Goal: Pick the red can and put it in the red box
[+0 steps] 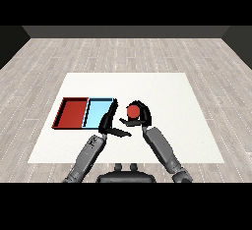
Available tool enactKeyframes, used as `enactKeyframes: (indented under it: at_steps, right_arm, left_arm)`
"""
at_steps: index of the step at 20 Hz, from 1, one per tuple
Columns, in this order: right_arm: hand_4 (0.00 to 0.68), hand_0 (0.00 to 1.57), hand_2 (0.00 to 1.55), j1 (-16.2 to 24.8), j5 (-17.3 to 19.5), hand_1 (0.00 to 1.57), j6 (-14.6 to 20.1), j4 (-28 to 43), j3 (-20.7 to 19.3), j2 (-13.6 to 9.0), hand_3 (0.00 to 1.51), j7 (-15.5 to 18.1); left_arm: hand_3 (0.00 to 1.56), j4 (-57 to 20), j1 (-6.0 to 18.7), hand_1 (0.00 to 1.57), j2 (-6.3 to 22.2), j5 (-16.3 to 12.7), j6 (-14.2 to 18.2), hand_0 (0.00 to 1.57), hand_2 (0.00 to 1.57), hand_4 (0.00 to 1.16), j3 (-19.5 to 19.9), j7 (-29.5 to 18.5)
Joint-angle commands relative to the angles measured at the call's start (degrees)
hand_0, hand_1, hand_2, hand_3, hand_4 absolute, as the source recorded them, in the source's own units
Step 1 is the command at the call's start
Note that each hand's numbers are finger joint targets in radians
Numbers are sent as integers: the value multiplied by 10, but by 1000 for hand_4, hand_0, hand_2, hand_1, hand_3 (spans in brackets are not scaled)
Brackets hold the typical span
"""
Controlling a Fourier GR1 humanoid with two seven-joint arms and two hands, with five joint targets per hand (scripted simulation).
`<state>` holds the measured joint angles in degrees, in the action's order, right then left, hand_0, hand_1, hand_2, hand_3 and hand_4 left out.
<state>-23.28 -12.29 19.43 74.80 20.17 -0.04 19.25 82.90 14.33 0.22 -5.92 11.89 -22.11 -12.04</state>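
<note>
Showing red can (pixel 133 111), round-topped, in right hand (pixel 142 117)

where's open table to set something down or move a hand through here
Bare table runs right of the right hand, which is curled round the red can, and along the far edge behind both trays. The red tray and light blue tray hold nothing. It is crowded beside the blue tray, where the left hand reaches.

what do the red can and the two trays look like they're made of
Red can, held in the right robot hand: smooth, uniformly red, possibly painted metal, though nothing confirms it. Red tray and light blue tray: flat matte colour with thin dark rims, likely plastic; the look leaves it open.
</note>
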Motion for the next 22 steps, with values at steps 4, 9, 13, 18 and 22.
enactKeyframes:
  at_steps: [4,9,13,18,22]
  right_arm:
    - [617,1413,1432,-9,-10,1413,36,9,51,0,1405,-9]
    - [599,1432,1438,-21,0,1432,-4,48,18,0,1403,-46]
    - [615,1447,1425,-14,-26,1447,54,47,88,0,1383,-12]
    - [595,1444,1429,-60,-40,1444,13,37,47,0,1383,-45]
    - [555,1447,1447,-94,-83,1447,95,0,113,0,1397,-7]
  left_arm:
    - [0,-87,99,0,-2,-27,35,0,0,0,-9,13]
    - [0,-69,43,0,-2,-3,27,0,0,0,-21,-5]
    - [0,-101,80,0,-2,-33,75,0,0,0,-58,-7]
    - [0,-38,78,0,-2,12,75,0,0,0,-62,58]
    - [0,-58,89,0,-2,-19,73,0,0,0,-57,36]
